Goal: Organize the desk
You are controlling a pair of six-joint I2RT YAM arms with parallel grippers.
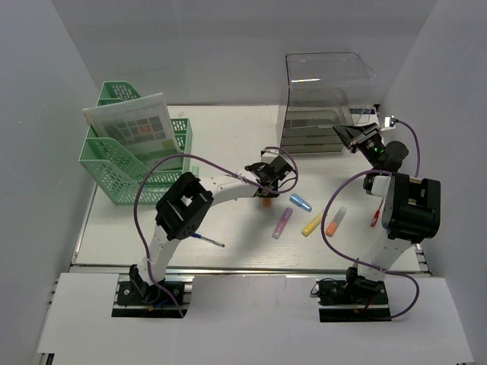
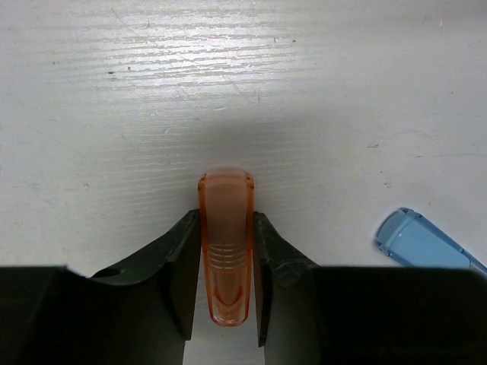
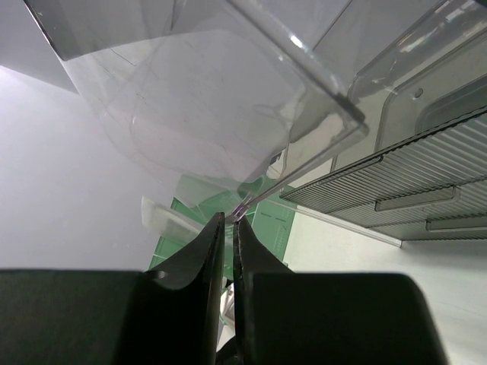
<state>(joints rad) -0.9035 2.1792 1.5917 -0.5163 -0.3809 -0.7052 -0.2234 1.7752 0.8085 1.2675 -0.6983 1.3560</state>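
The desk (image 1: 228, 144) is a white tabletop with a metal rail along its front edge. My left gripper (image 1: 268, 185) is low at the desk's middle. In the left wrist view my left gripper (image 2: 226, 222) is shut on a translucent orange cap (image 2: 226, 251), with a finger against each side, just over the white surface. A blue cap (image 2: 418, 242) lies to its right. My right gripper (image 1: 352, 136) is raised at the back right beside a clear drawer unit (image 1: 327, 99). In the right wrist view my right gripper (image 3: 229, 222) is shut on the edge of a clear lid.
Green file racks (image 1: 137, 156) holding a sheet stand at the back left. A purple marker (image 1: 282, 223), blue cap (image 1: 300, 202), yellow marker (image 1: 312, 224), orange marker (image 1: 335, 221) and red pen (image 1: 376, 217) lie front right. A blue pen (image 1: 207, 240) lies near the left arm.
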